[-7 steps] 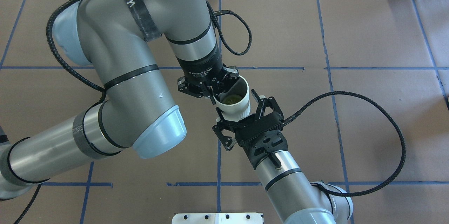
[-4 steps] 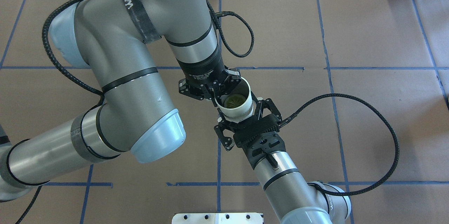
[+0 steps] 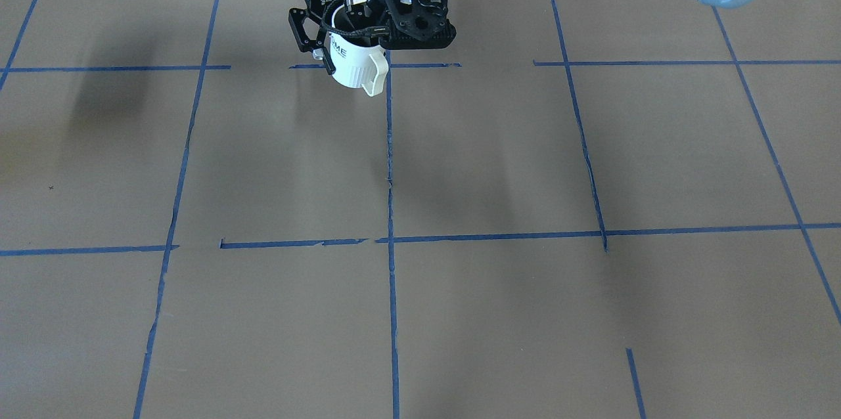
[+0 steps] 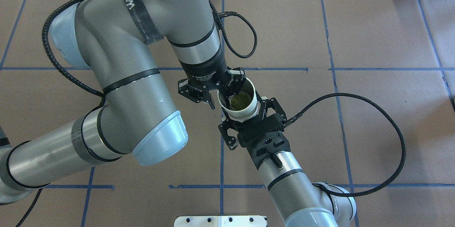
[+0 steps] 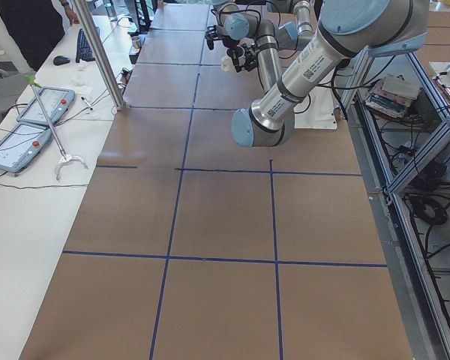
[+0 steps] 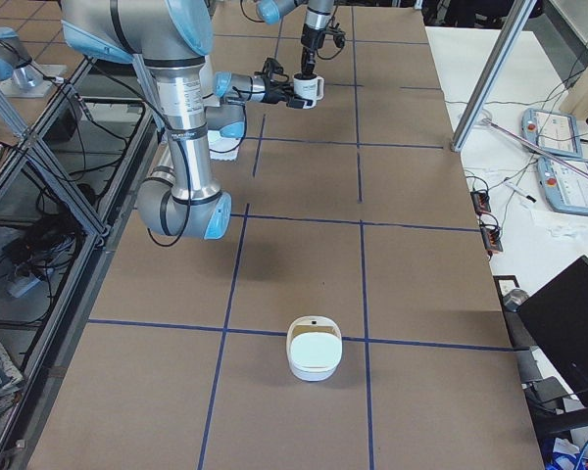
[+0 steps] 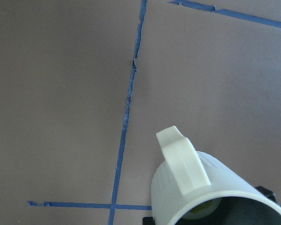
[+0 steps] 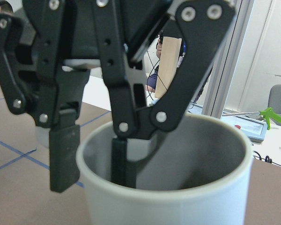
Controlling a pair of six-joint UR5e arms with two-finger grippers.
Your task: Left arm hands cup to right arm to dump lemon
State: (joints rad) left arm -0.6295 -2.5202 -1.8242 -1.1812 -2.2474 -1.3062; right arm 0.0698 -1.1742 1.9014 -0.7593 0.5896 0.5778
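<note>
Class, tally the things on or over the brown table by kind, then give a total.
Robot arms: 2, left arm and right arm
Cup: 1
Lemon: 1
White container: 1
Total: 5

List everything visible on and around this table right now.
cup: one, white, held above the table between both grippers
lemon slice: one, yellow-green, inside the cup
container: one, white, on the table toward the robot's right end
table: one, brown with a blue tape grid
teach pendants: two, pale grey, on the side desk
grabber tool: one, metal with a green tip, on the side desk
left gripper: one, black, open, one finger inside the cup's rim
right gripper: one, black, shut on the cup's body
</note>
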